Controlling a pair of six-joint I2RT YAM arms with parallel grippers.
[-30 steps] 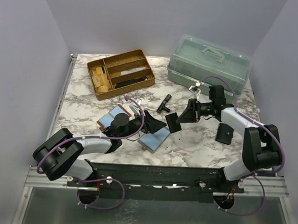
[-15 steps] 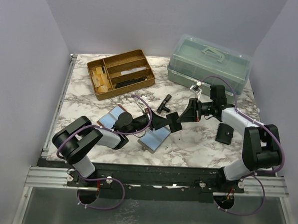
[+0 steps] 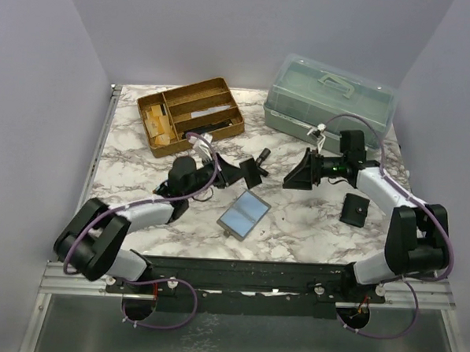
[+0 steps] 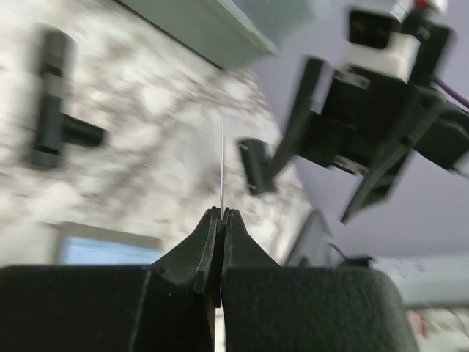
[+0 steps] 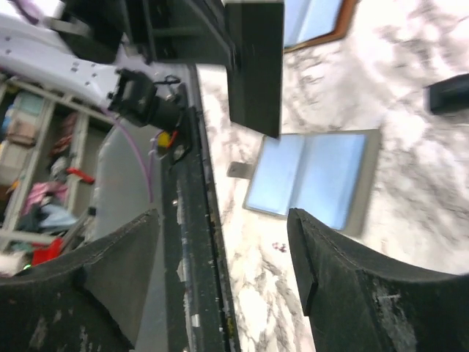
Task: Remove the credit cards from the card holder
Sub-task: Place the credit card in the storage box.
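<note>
Left hand (image 4: 222,214) clamps a credit card (image 5: 254,73), lifted clear of the open card holder (image 3: 243,213). Right hand (image 3: 296,174) — open, empty.

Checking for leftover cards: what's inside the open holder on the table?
Both halves of the card holder show light-blue faces; whether anything sits tucked beneath them is covered.

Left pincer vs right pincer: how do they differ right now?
Left pincer is shut, pinching a thin dark card; right pincer is open and empty. Left pincer is by the black T-piece, right pincer nearer the grey-green box. Shared: both hover over the marble table, facing each other.
</note>
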